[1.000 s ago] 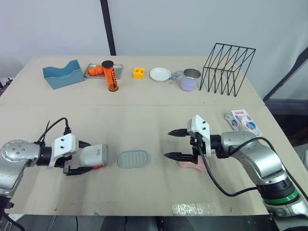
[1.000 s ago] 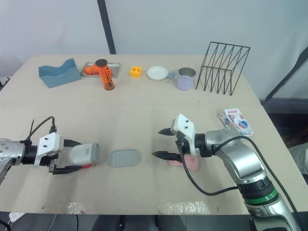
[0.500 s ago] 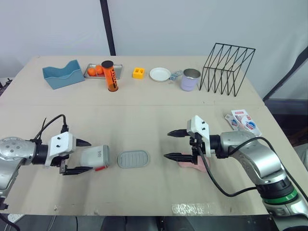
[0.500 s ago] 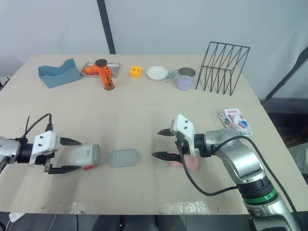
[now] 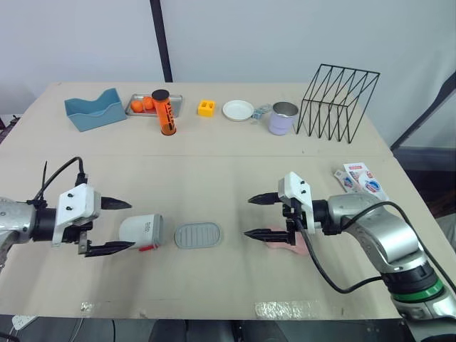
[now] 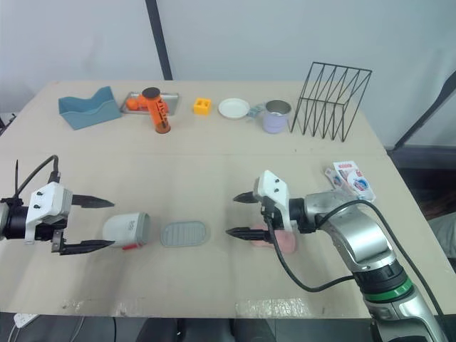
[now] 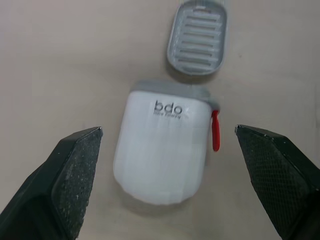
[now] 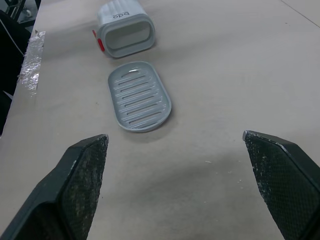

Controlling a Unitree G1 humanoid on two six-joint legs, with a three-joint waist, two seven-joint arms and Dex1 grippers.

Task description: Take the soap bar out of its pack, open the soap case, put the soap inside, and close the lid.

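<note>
The pink soap bar (image 6: pixel 278 241) lies bare on the worktop (image 5: pixel 214 164), just under the right gripper (image 5: pixel 248 216), which is spread wide and empty. It should probably settle squarely across the bar's narrow sides before closing. The left gripper (image 5: pixel 132 224), also wide open and empty, flanks the white plastic soap case (image 5: pixel 141 231), which lies on its side beside its grey ridged oval tray (image 5: pixel 198 234), and could steady it.

soap (image 6: pixel 279 243): partly hidden behind right gripper (image 5: pixel 249 216) | pack (image 5: pixel 362 179) print: too small to read

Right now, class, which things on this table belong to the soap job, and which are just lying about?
Belong to the job: soap case, grey lid, pink soap, soap pack.

Lying about: blue holder, metal tray, orange tube, yellow block, white dish, cup, wire rack.
</note>
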